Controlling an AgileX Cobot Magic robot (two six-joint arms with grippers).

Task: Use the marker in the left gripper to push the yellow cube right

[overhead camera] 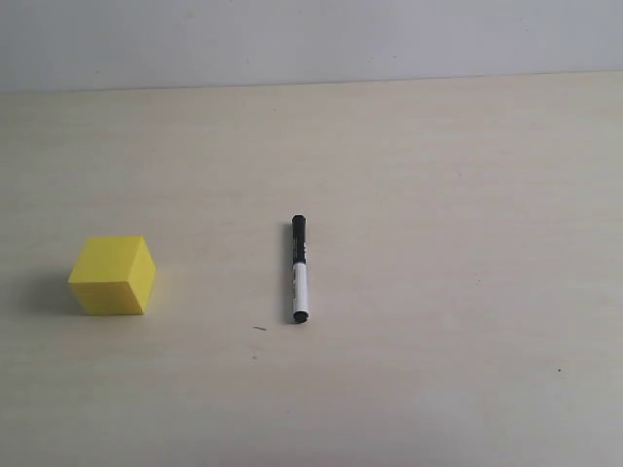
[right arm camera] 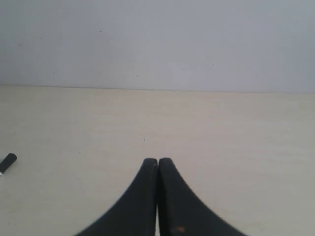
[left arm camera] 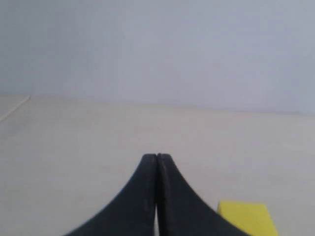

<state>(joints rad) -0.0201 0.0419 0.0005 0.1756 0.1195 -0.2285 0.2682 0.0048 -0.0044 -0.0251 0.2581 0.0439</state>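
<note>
The yellow cube (overhead camera: pixel 113 274) rests on the pale table at the left of the exterior view. The marker (overhead camera: pixel 299 269) lies flat near the middle, black cap pointing away, white barrel toward the front, a good way right of the cube. No arm shows in the exterior view. In the left wrist view my left gripper (left arm camera: pixel 157 157) is shut with nothing between its fingers; a corner of the yellow cube (left arm camera: pixel 246 218) shows beside it. My right gripper (right arm camera: pixel 158 161) is shut and empty too, with the marker's black tip (right arm camera: pixel 8 162) at the frame's edge.
The light wooden table (overhead camera: pixel 438 195) runs back to a plain grey-white wall (overhead camera: pixel 311 39). A tiny dark speck (overhead camera: pixel 260 329) lies on the table just beside the marker's near end.
</note>
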